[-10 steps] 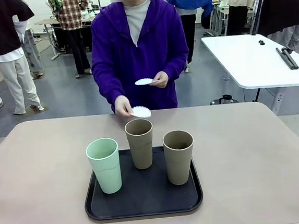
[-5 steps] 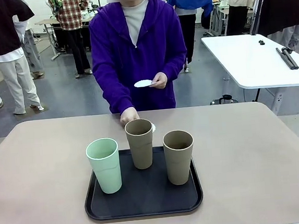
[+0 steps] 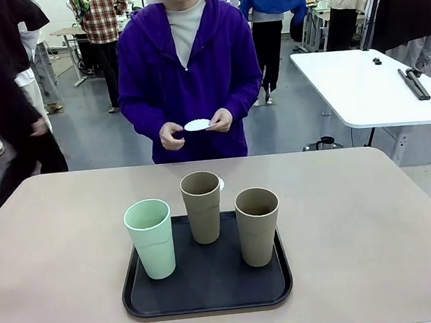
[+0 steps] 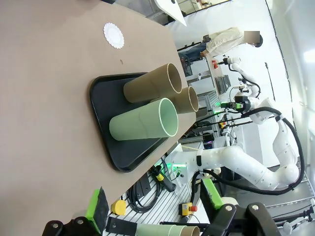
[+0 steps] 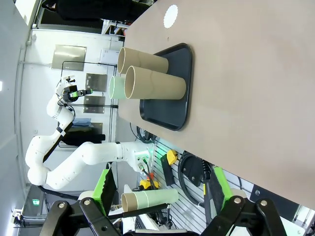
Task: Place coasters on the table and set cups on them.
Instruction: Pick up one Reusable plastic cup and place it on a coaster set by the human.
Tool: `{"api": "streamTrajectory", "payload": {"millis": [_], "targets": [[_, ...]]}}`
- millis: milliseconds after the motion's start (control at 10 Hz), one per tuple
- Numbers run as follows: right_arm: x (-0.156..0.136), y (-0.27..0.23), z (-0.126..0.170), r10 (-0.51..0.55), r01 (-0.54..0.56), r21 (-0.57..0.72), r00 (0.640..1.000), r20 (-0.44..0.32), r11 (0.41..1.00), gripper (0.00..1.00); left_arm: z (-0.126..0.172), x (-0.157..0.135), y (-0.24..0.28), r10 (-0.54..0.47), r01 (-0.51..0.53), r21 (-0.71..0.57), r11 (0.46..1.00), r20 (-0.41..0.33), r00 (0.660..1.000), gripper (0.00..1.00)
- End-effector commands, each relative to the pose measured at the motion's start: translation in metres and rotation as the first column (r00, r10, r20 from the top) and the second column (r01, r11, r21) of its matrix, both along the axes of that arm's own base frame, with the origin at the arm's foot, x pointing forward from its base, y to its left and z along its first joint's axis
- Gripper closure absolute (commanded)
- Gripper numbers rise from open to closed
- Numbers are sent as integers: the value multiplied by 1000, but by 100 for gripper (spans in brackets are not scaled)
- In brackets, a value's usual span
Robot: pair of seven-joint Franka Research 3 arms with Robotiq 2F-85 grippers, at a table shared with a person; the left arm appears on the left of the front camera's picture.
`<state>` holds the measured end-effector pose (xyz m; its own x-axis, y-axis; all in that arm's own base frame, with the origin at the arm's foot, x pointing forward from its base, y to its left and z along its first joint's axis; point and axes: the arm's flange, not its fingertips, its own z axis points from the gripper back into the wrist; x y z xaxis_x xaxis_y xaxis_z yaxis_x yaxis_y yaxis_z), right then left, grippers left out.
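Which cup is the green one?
The mint green cup, at the left end of the black tray. The middle cup and right cup are brownish-taupe.

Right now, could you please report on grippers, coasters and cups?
Left gripper and right gripper open, empty. One coaster on the table, second coaster in the person's hands. Three cups on the black tray. Nothing in the way.

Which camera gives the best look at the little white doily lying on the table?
The left wrist view: the doily lies whole on the table, its scalloped edge clear. The right wrist view shows it whole too, but washed out. In the front view a sliver peeks from behind the middle brown cup.
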<state>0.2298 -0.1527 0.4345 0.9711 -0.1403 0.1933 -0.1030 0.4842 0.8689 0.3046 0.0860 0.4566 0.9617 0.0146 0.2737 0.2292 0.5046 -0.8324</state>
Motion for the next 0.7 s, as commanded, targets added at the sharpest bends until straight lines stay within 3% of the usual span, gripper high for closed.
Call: {"api": "streamTrajectory", "payload": {"millis": [0, 600], "targets": [[0, 0, 1, -1, 1, 9, 1000, 2, 1000, 0, -1, -1, 2, -1, 1, -9, 1000, 9, 1000, 0], [0, 0, 1, -1, 1, 9, 1000, 2, 1000, 0, -1, -1, 2, -1, 1, -9, 1000, 9, 1000, 0]]}}
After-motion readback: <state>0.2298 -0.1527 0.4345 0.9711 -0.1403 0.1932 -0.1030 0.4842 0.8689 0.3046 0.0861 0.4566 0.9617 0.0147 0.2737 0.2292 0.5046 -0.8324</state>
